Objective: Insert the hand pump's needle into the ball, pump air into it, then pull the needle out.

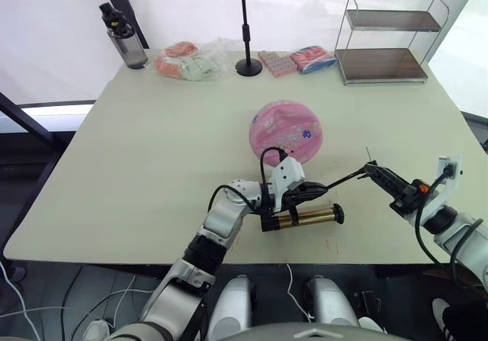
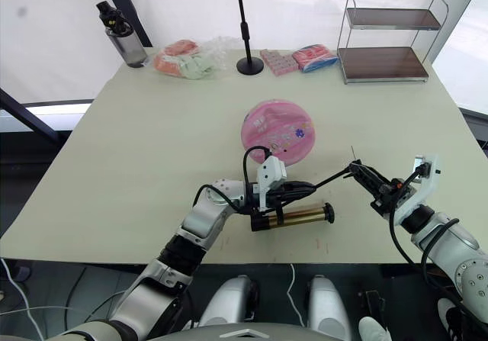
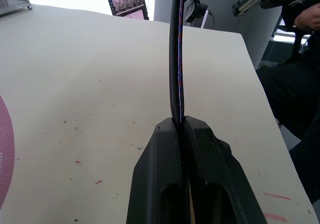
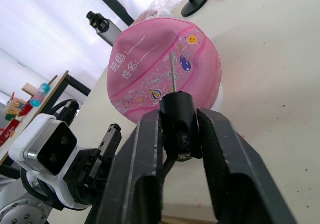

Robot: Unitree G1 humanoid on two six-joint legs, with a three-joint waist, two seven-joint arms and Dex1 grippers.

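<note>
Ball point(image 1: 286, 132) is sat mid-table point(image 1: 145, 158). Hand pump point(image 1: 301, 219) is laid just nearer than the ball; its hose point(image 3: 176, 58) is pinched by the left gripper point(image 3: 182, 126). Needle point(image 4: 172, 72) is clamped by its black fitting in the right gripper point(image 4: 179, 115), right of the ball, not touching it.

The beige table point(image 1: 137, 165) carries the ball point(image 1: 286, 133), hand pump point(image 1: 305, 219), bottle point(image 1: 126, 40), wire rack point(image 1: 389, 40), stand base point(image 1: 248, 68) and what look like packets point(image 1: 187, 60).
</note>
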